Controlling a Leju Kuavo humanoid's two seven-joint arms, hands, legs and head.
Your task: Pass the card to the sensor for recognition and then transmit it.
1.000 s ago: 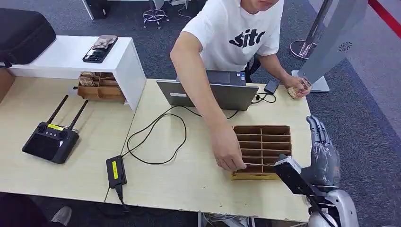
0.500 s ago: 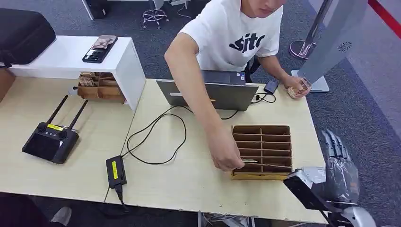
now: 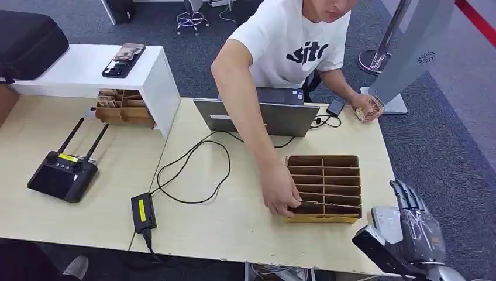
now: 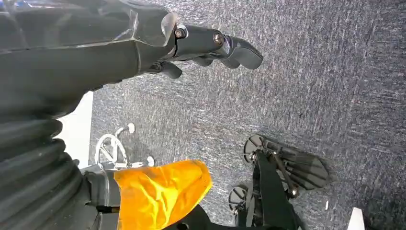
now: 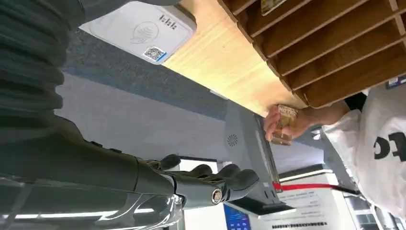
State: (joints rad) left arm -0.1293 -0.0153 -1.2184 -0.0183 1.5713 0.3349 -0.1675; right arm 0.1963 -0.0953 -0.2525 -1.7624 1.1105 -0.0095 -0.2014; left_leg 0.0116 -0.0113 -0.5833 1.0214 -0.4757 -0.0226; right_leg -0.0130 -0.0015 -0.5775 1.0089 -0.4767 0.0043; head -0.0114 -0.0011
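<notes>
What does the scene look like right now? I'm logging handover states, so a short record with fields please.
right hand: off the table's right edge, holds nothing, fingers apart
left hand: hangs over carpet, holds nothing
card: in person's hand, at the slotted tray
sensor: white reader on table edge, by the tray
stage: card not yet taken by the robot

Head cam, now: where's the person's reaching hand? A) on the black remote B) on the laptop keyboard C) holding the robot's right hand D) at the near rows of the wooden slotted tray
D: the person's hand rests at the near rows of the wooden slotted tray, fingers on a card there.
</notes>
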